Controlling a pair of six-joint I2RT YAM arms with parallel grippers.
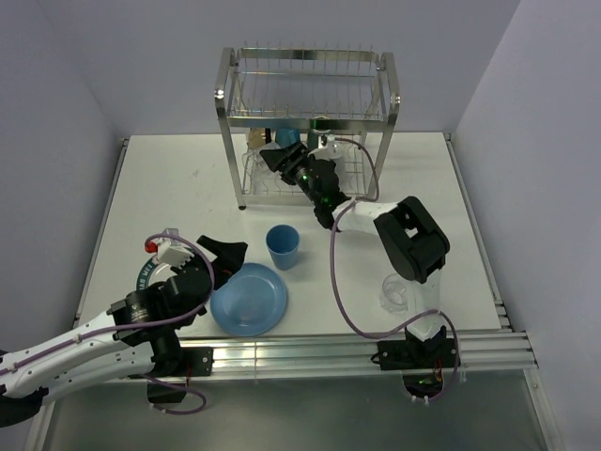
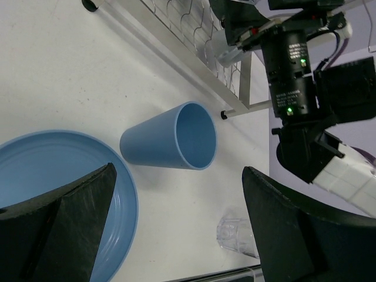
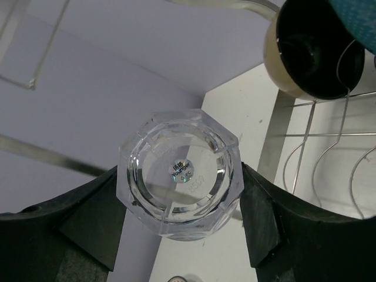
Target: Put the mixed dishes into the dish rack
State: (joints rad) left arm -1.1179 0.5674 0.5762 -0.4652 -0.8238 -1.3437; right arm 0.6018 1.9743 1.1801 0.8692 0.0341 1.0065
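Left gripper (image 2: 179,170) is hanging over the edge of the blue plate (image 2: 53,176). Its fingers are standing wide apart and are holding nothing. The plate is lying flat on the desk (image 2: 59,76). The blue tumbler (image 2: 167,141) is standing on the desk just beside the plate, with its open end facing up.

Right gripper (image 3: 181,169) is squeezing a clear glass (image 3: 181,188) between its two fingers (image 3: 88,217). The thick bottom of the glass is facing the wrist camera. The right arm is reaching into the bottom level of the dish rack (image 1: 225,103). The rack is standing at the far side of the desk. A cream cup (image 3: 317,53) with a dark inside is sitting among the rack wires, near the held glass.

A second clear glass (image 1: 394,293) is standing on the desk by the right arm, well apart from the rack. A white plate with a dark patterned rim (image 1: 148,272) is peeking out from under the left arm.
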